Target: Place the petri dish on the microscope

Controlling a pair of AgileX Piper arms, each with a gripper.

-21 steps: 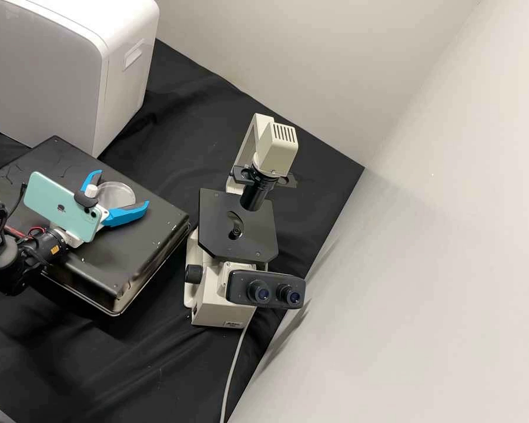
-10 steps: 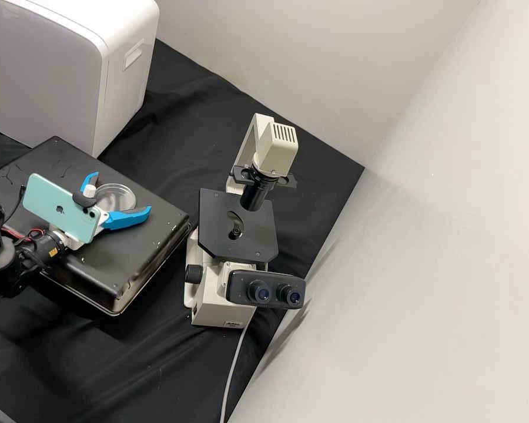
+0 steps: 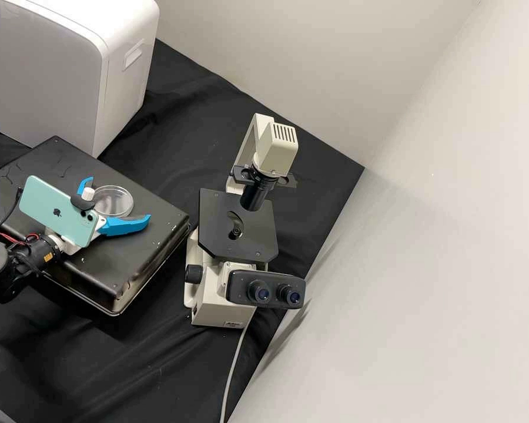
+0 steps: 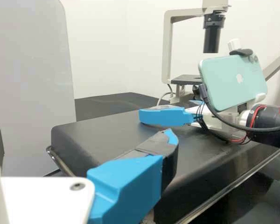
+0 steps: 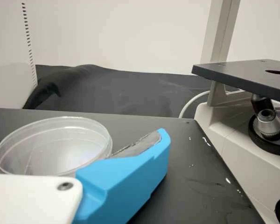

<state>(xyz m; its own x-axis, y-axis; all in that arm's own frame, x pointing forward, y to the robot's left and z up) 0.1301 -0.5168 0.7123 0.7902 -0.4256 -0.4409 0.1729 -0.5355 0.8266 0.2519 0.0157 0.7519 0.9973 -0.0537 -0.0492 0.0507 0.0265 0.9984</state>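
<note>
Petri dish (image 5: 51, 149): clear, glossy plastic.
Platform (image 3: 129, 252) under it: black, smooth, slight sheen, white-flecked scuffs.
Bench cover (image 3: 176, 135): matt black cloth, creased.
Microscope (image 3: 214, 296): cream body, satin finish; stage (image 3: 258, 235) smooth black.
Right gripper (image 3: 119, 198): matt blue plastic fingers (image 5: 126, 177).

high view: fixed off the arms, up high, facing forward and down at a middling slant, far enough back to take in much of the bench (image 3: 176, 129). left wrist view: low, near bench level, facing across the black case (image 4: 107, 135) toward the microscope (image 4: 166, 51), mid range. right wrist view: low over the same case top, close on the petri dish (image 5: 51, 144), microscope just ahead. shared in all three: case top, microscope. shared by high and left wrist views: right gripper (image 3: 119, 200).
</note>
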